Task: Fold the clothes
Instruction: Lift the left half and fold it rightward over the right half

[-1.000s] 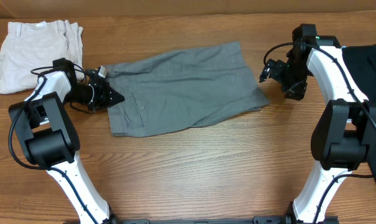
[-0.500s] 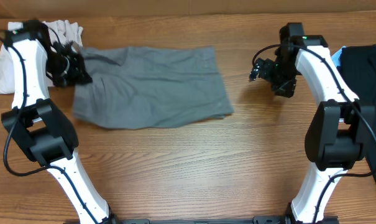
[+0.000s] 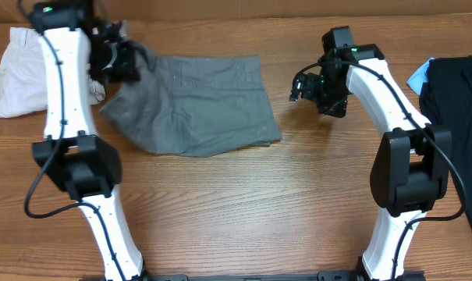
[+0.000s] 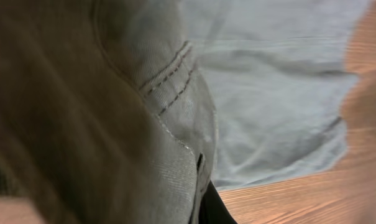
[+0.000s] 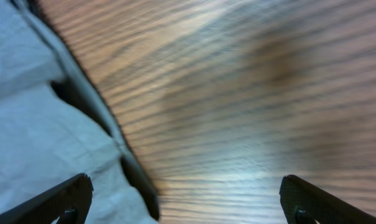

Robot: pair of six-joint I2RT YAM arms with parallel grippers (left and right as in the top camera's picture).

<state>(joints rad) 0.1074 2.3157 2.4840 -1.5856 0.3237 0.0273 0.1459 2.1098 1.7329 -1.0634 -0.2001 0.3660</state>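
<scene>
The mid-grey shorts (image 3: 193, 101) lie spread on the table, their left end lifted. My left gripper (image 3: 125, 61) is shut on that end, at the back left; the left wrist view shows stitched grey cloth (image 4: 156, 124) draped over the fingers, hiding them. My right gripper (image 3: 302, 86) is open and empty, just right of the shorts' right edge; its wrist view shows both fingertips (image 5: 63, 199) wide apart over the wood, with the shorts' edge (image 5: 45, 137) at the left. Cream-white shorts (image 3: 17, 70) lie at the far left. A black garment (image 3: 458, 101) lies at the right edge.
A small blue thing (image 3: 417, 76) peeks out beside the black garment. The wooden table (image 3: 243, 211) runs to a back edge along the top of the overhead view.
My left gripper has lifted the shorts' left end and carried it back. The shorts have shifted and bunched. My right gripper has moved left toward the shorts' right edge.
</scene>
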